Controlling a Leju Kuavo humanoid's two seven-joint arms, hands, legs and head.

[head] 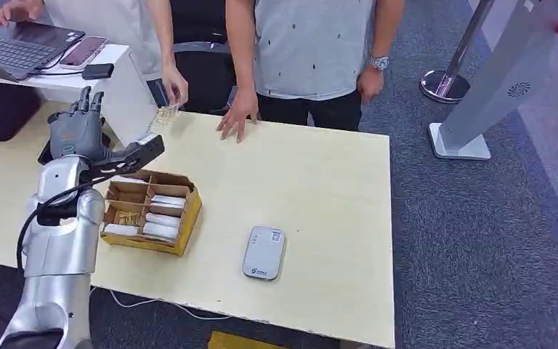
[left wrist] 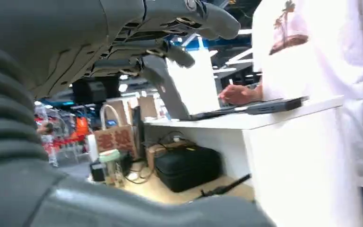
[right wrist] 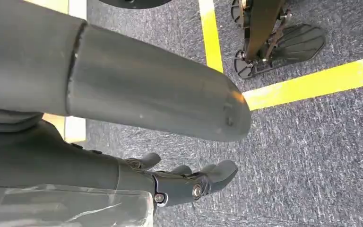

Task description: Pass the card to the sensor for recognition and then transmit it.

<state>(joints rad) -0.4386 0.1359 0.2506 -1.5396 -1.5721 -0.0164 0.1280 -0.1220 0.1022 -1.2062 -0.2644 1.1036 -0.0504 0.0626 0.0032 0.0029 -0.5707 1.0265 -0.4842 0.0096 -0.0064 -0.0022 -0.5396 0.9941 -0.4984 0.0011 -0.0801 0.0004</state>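
The left robot hand [head: 78, 127] is raised, fingers spread and empty, beyond and left of the box [head: 152, 211] of cards [head: 161, 217] on the worktop [head: 320, 182]; the sensor [head: 264, 252] lies nearby. The right robot hand [right wrist: 189, 182] hangs empty, fingers loosely apart.

A pale wooden table [head: 320, 182] stands on dark blue-grey carpet [head: 479, 240]. 2 people stand at its far edge: 1 in a grey speckled T-shirt [head: 312, 43] rests a hand [head: 238, 115] flat on the tabletop and wears a silver wristwatch [head: 380, 62]. On a white side desk [head: 109, 62] sit an open grey laptop [head: 14, 47], a pink-cased phone [head: 82, 51] and a small black box [head: 97, 70]. A chrome stanchion base [head: 443, 85] stands near a leaning white panel stand [head: 508, 80].
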